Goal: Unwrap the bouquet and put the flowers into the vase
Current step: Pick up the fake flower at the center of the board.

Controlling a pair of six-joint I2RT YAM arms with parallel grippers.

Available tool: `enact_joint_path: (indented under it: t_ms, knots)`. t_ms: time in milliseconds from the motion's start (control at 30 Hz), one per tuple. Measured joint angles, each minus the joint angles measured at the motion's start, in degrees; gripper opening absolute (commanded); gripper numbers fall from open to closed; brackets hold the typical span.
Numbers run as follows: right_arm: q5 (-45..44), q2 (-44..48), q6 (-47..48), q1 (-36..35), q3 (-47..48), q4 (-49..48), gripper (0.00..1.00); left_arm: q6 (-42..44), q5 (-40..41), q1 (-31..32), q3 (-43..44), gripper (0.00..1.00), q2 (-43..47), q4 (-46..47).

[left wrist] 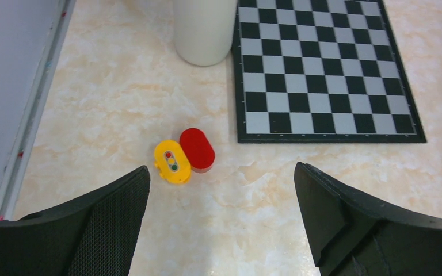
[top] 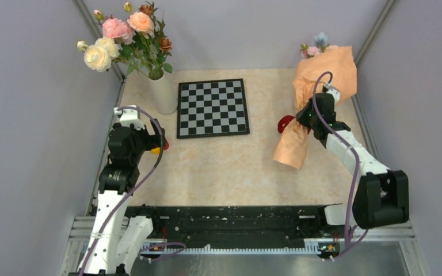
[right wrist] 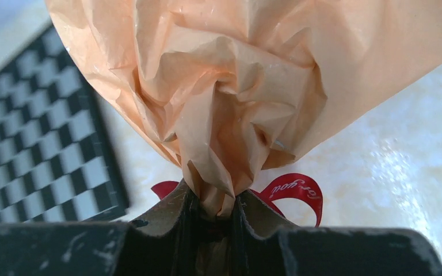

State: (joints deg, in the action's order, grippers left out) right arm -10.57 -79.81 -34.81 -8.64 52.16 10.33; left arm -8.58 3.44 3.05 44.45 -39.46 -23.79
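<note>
Where the paper narrows at the ribbon [right wrist: 296,187], the right fingers [right wrist: 164,227] pinch the bouquet [right wrist: 224,103], which slants right of the chessboard [top: 213,107], flowers [top: 316,45] at its far end. The left fingers [left wrist: 106,221] stand spread above the bench [left wrist: 121,86] left of the chessboard; the vase [top: 164,93] stands at its far-left corner.

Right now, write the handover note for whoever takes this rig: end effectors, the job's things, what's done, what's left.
Right end effector: shut on the bouquet at its tied neck, beside the red ribbon.
Left end effector: open, empty, above the table near the vase.
Flowers: inside the paper, tips showing at the far end.
Vase: far left, beside the chessboard, already holding larger roses.
Done: bouquet gripped.
Left: untie, unwrap, put the flowers in the vase.
</note>
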Motion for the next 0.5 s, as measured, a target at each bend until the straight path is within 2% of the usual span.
enact_joint_path:
  t_ms: [167, 267, 367, 500]
  knots:
    - [8.2, 9.2, 2.8, -1.0, 0.0, -4.8, 0.02, -0.9, -6.7, 0.0, 0.0, 0.99, 0.5, 1.1]
    - [12.3, 12.7, 3.9, -4.1, 0.1, -7.3, 0.02, -4.3, -12.6, 0.1, 0.6, 0.99, 0.4, 1.9]
    - [16.9, 14.5, 4.4, -9.7, 0.2, -10.6, 0.01, -10.6, -20.2, 0.4, 1.3, 0.99, 0.2, 6.7]
    - [23.6, 14.5, 3.2, -16.7, 0.4, -16.0, 0.0, -20.6, -29.9, 3.1, 1.3, 0.99, -0.6, 18.5]
